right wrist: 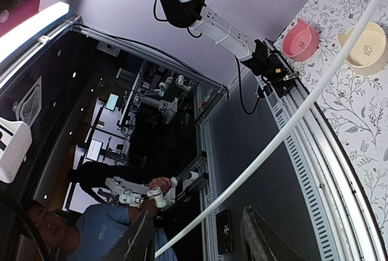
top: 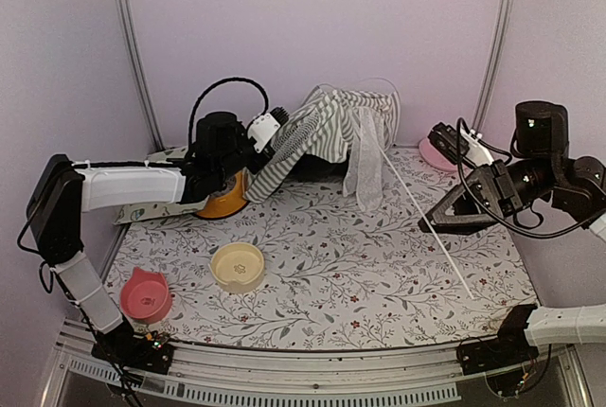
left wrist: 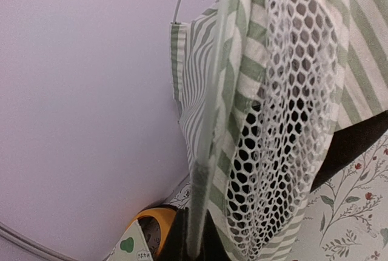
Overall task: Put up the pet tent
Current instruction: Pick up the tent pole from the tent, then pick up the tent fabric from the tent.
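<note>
Lavender walls close in a surface point(top: 379, 274) covered with a floral-print cloth. The largest thing on it is the pet tent point(top: 327, 128), a slumped heap of grey-green and white striped fabric at the back, not yet standing. Its sheer lace flap point(top: 365, 175) hangs down on the side toward the right gripper.

The left gripper point(top: 277, 128) is pressed together on the tent's near-left edge. The wrist view shows a thin, translucent pole point(left wrist: 206, 121) running up out of the closed jaws, with striped fabric and white mesh just beside it. This grip looks meant to anchor the fabric and lift that corner off the cloth while the other arm works.

A second white pole point(top: 454, 270) slants out of the tent top, down past the flap and toward the near right of the surface. The right gripper point(top: 437, 221) sits part-way along it with its fingers spread; in its own view the pole crosses the gap between them, nearer one finger, and I cannot tell whether it touches. The placement suggests a bracket around the pole, ready to close and steer it.

Well away from both grippers, toward the left arm's base, lie a cream bowl point(top: 237, 265) and a pink bowl point(top: 147, 295). An orange bowl point(top: 225, 203) sits just under the left wrist.
</note>
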